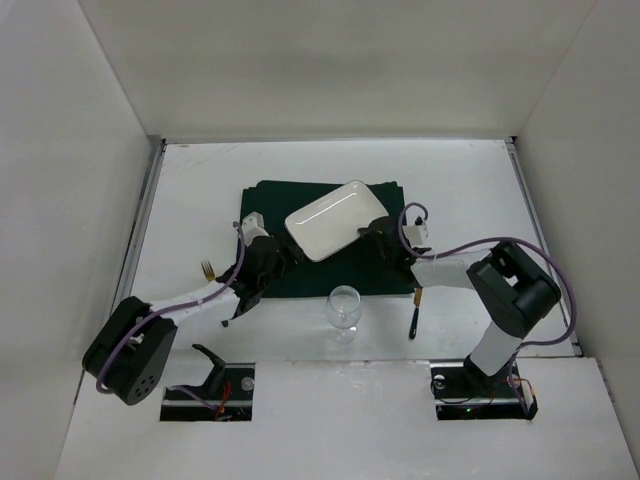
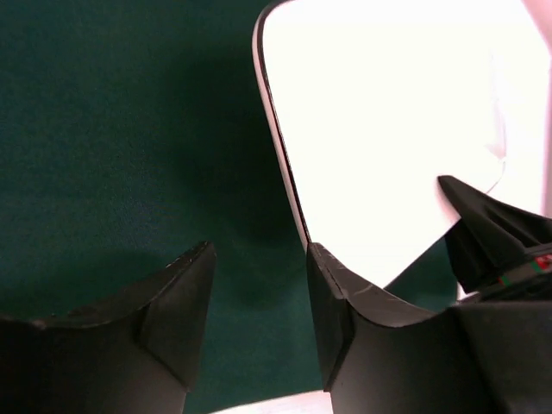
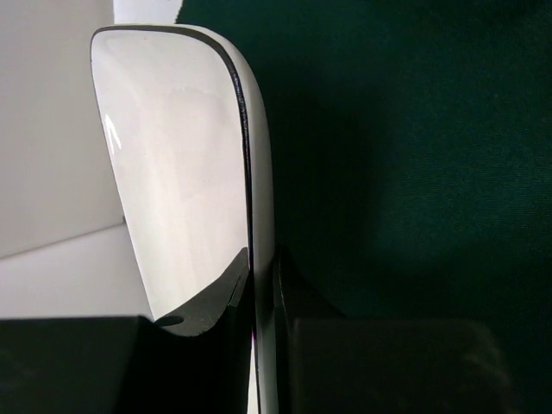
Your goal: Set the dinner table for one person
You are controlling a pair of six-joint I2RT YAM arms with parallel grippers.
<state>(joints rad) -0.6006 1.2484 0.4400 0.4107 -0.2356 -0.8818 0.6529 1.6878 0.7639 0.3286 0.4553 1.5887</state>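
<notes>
A white rectangular plate (image 1: 335,218) with a dark rim is tilted above the dark green cloth (image 1: 268,200) on the white dinner table (image 1: 200,180). My right gripper (image 1: 377,234) is shut on the plate's right rim; in the right wrist view the gripper (image 3: 261,276) pinches the rim of the plate (image 3: 172,172). My left gripper (image 1: 288,256) is open and empty at the plate's lower left edge. In the left wrist view its jaws (image 2: 259,285) stand apart over the cloth (image 2: 129,129), and the plate's edge (image 2: 388,129) meets the right fingertip (image 2: 332,276).
A wine glass (image 1: 344,305) stands upright just in front of the cloth. A fork (image 1: 208,268) lies left of the cloth by the left arm. A dark-handled knife (image 1: 413,315) lies under the right arm. White walls enclose the table.
</notes>
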